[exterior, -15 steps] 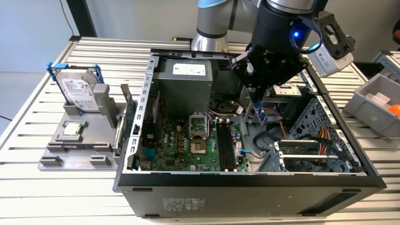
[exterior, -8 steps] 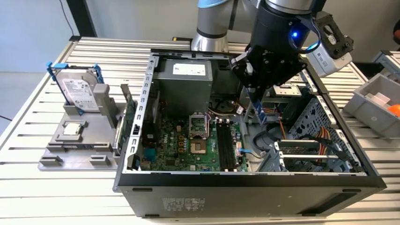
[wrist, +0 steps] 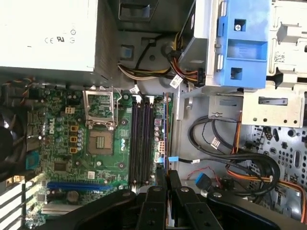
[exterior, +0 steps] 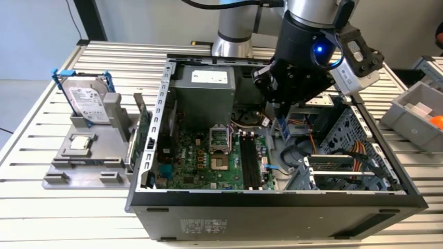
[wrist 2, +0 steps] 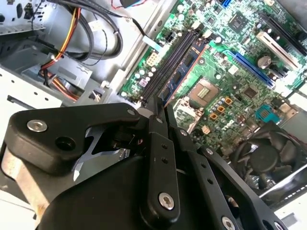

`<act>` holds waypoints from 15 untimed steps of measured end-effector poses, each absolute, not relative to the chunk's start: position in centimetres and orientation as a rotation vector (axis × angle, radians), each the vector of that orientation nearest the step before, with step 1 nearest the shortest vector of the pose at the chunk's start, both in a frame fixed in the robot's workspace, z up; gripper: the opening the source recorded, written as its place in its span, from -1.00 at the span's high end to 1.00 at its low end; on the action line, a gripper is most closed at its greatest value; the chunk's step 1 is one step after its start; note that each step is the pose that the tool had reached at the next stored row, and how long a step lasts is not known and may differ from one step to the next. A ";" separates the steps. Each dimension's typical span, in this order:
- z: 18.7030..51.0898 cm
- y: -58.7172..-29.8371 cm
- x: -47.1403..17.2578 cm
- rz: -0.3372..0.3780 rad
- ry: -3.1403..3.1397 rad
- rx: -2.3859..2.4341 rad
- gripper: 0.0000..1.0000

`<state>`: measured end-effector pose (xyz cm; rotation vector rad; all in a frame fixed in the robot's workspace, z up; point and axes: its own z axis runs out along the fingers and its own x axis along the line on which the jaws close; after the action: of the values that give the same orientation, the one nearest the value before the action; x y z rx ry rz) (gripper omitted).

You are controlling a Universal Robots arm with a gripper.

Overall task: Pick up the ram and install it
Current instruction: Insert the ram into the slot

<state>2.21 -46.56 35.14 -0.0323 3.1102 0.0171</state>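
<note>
Gripper (wrist 2: 160,111): fingers (wrist 2: 157,143) are drawn together, clamped on the near end of the ram (wrist 2: 184,64). Only the board's thickness separates the tips. The first wrist view confirms this, with the gripper (wrist: 166,175) pinching the ram (wrist: 166,124), seen edge-on as a thin line.

Ram: dark-blue stick with black chips, held lengthwise along the memory slots (wrist: 142,143), on the side of the slots away from the CPU socket (wrist: 100,141). It is not seated in a slot but held higher than the slots. In the exterior view the ram (exterior: 283,128) hangs below the gripper (exterior: 282,111), inside the open case (exterior: 277,212).

Motherboard (wrist: 62,143): green, with empty black slots and an open socket. A fan (wrist 2: 266,158) lies beyond it in the second wrist view.

Further in: cables (wrist: 240,163), black and orange, a blue drive bracket (wrist: 244,48) and the power supply (wrist: 43,33). The supply carries a pale label (exterior: 209,77); its print is not reported.

Outside the case, at the exterior view's left: a hard drive (exterior: 88,101) with a white label stands upright in a grey stand (exterior: 83,155) on the slatted table (exterior: 41,207). At the right stands a grey bin (exterior: 415,111).
</note>
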 end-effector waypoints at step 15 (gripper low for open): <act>32.4 -46.6 2.2 0.016 3.110 -0.031 1.00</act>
<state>2.21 -46.57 32.43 -0.0307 3.1103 0.0158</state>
